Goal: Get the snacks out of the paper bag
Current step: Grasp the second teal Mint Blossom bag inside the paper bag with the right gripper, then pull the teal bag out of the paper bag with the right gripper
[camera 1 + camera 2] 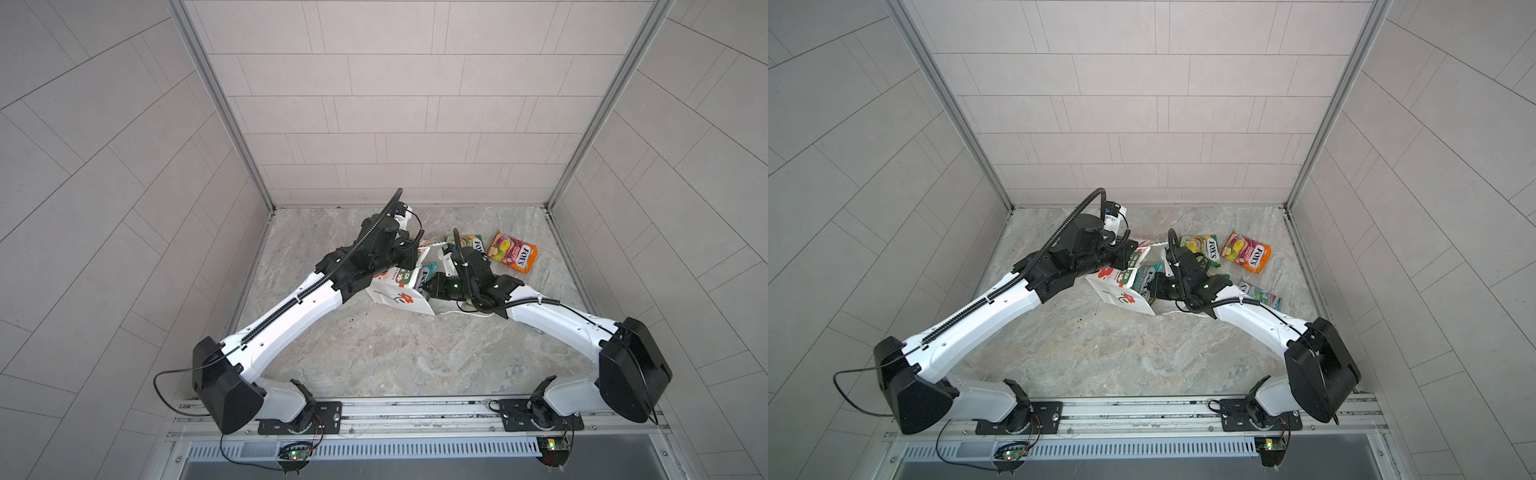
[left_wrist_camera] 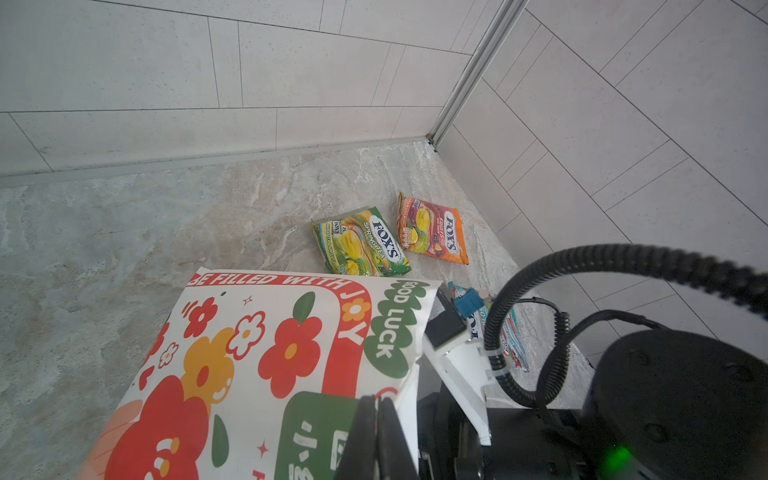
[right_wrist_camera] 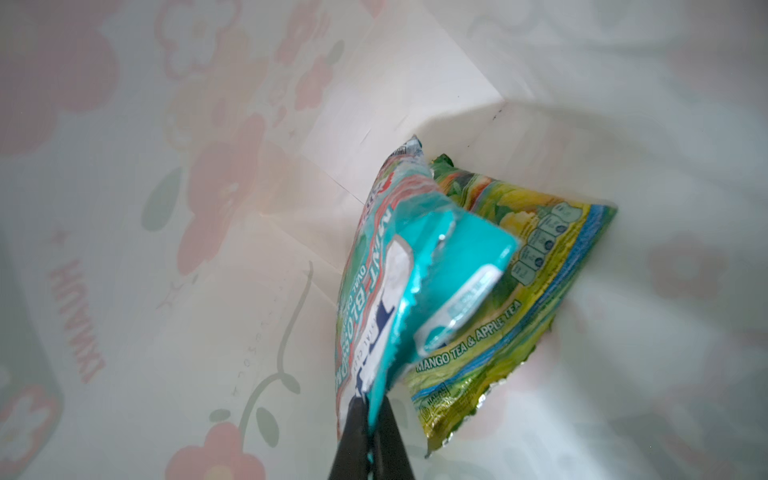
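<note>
Marbled grey stone table runs from the arms' bases to the white paper bag. The bag sits tilted, its single red-flower face toward the bases and its mouth toward the right arm. The left gripper shows its fingertips clearly only in its wrist view. There the jaws are pinched closed on the bag's rim, beside the busy red and green print.

The right gripper reaches into the mouth. Its wrist view shows the jaws clamped on the edge of a teal packet. A mango-tea packet lies just behind it inside the bag, which neither top view reveals. In both top views the teal packet pokes from the mouth.

A teal-red packet lies on the table by the right forearm, showing clearly in a top view. Farther back, flat on the table, lie a green-yellow packet and, just beside it, an orange-pink packet.
</note>
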You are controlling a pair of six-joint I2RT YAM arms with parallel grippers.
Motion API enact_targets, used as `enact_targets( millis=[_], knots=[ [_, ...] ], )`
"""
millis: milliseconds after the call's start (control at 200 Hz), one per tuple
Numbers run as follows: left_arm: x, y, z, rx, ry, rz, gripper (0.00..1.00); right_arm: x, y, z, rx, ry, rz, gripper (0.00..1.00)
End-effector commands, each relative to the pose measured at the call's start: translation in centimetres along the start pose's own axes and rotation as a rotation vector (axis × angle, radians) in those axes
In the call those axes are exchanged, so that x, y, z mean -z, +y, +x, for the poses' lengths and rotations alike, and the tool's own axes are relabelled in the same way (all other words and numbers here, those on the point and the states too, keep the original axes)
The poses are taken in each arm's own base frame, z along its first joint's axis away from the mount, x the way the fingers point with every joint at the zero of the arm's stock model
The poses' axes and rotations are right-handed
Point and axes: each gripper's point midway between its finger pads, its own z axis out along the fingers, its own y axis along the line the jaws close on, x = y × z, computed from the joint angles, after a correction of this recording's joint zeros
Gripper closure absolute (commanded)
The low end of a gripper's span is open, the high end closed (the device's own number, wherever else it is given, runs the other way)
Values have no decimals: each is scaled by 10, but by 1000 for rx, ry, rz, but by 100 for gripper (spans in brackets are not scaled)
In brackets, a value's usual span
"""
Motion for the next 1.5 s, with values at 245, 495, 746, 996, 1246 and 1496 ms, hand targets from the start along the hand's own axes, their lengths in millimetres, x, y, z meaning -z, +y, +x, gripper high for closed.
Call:
enact_targets(
  millis=[245, 495, 746, 996, 1246, 1496],
  knots=[
    [7, 6, -2, 3, -18, -32, 100, 54, 20, -18, 127, -119, -17, 100],
    [6, 11, -2, 27, -28, -59, 100, 87, 35, -25, 197, -162, -44, 100],
    [7, 14, -2, 34, -32, -74, 100, 121, 61, -33, 277, -188, -111, 100],
    [17, 24, -4, 41, -62, -125, 100, 160, 76, -49, 302, -262, -134, 100],
    [25, 31, -3, 48, -80, -155, 100, 190, 40, -68, 241, -337, 5, 100],
    [28, 32, -3, 49, -87, -158, 100, 213, -31, -75, 136, -352, 212, 100]
  ],
)
